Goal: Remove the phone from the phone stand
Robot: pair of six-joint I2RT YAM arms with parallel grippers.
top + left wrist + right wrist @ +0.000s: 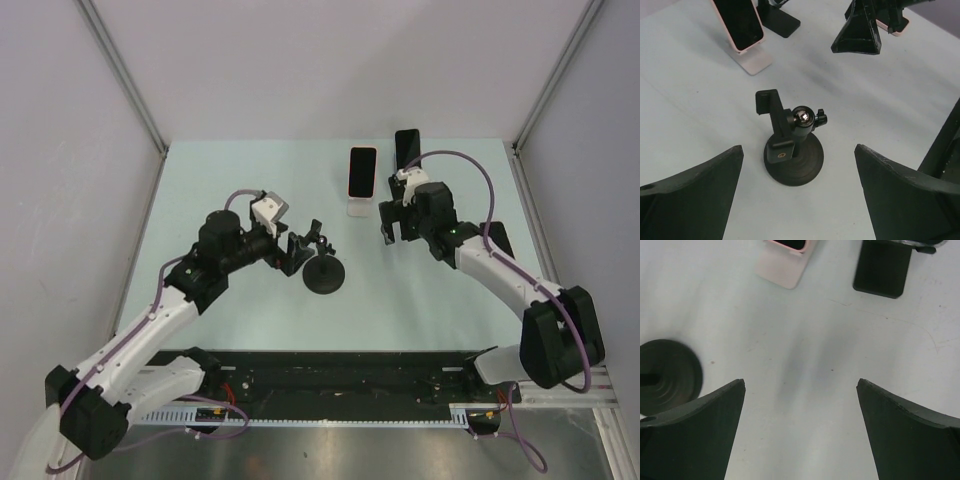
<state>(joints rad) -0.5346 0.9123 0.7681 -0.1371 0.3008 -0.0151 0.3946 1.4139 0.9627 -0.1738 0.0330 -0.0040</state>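
Left gripper (pixel 308 250): fingers spread wide, holding nothing, just beside an empty black round-base mount (pixel 325 277). Right gripper (pixel 394 228): fingers wide apart, empty. Pink phone (pixel 361 171): leaning on pale stand (pixel 359 208), farther back. Black phone (pixel 406 147): on black stand (pixel 882 270), farthest back.

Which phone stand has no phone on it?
The round-based black clamp stand at the front holds nothing. The pale pink stand and the flat black stand behind it both hold one.
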